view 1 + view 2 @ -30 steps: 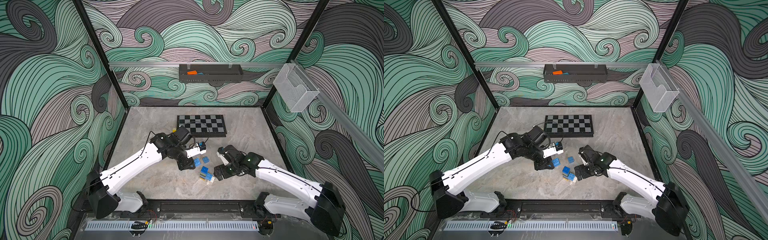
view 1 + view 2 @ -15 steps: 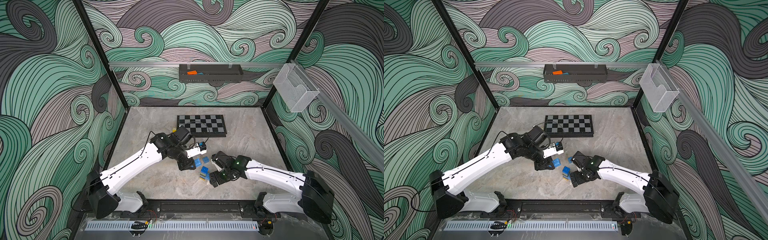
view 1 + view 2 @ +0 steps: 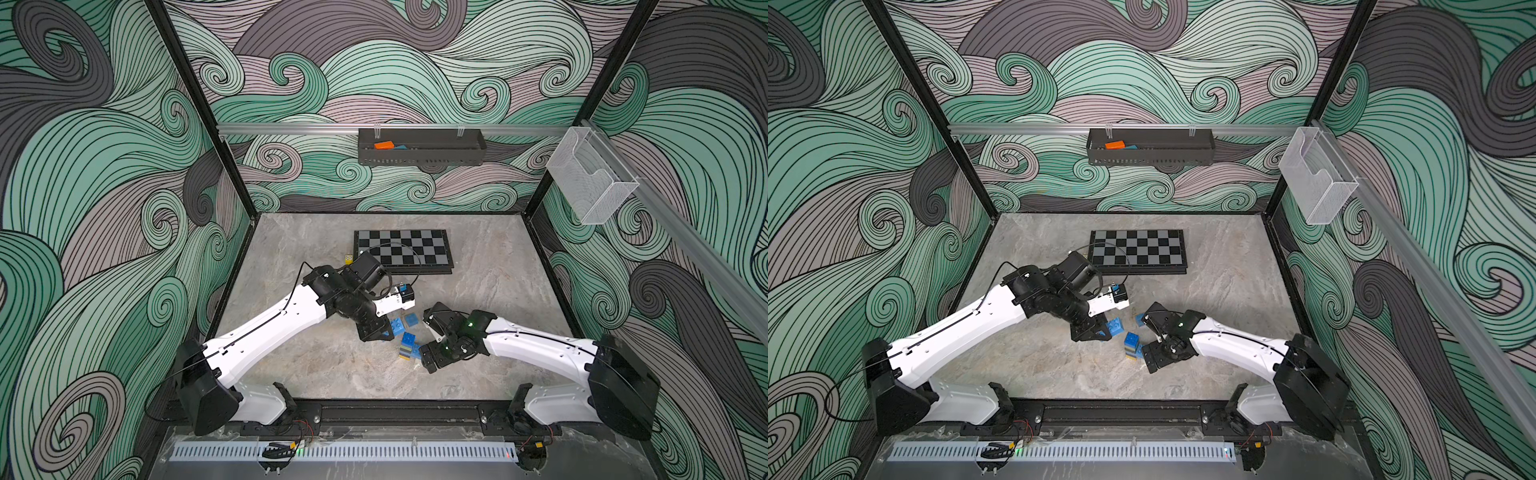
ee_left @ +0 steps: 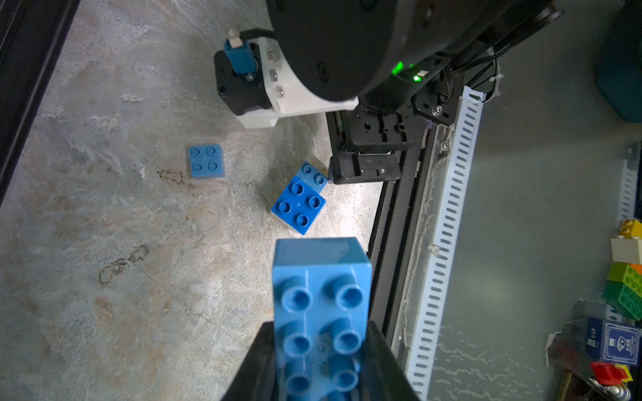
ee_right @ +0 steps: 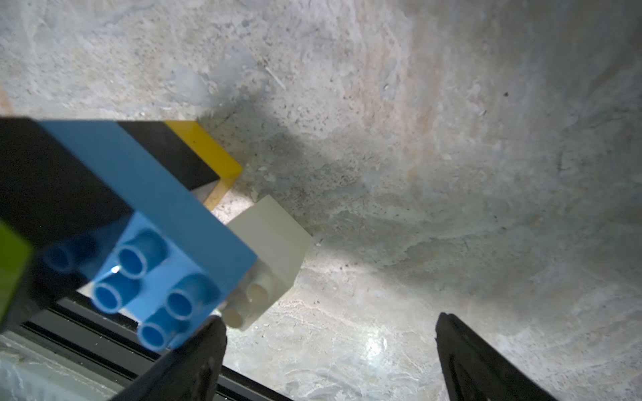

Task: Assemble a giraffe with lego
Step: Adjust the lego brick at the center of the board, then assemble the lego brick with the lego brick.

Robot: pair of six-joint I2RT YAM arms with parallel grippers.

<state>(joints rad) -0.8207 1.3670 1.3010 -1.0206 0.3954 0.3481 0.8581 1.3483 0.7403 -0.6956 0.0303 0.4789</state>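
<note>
Right wrist: giraffe (image 5: 149, 215) is sitting just outside my gaping right gripper (image 5: 330, 321).
My left gripper (image 4: 319, 328) is clamping a brick (image 4: 321, 274), farther away.

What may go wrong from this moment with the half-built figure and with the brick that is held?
1. The half-built figure is close beside the open right end effector, not inside its gap; a sideways move may knock it over.
2. The left end effector grips the long blue brick near one end, with the rest sticking out; pressing it onto the figure may twist it in the grip.
</note>
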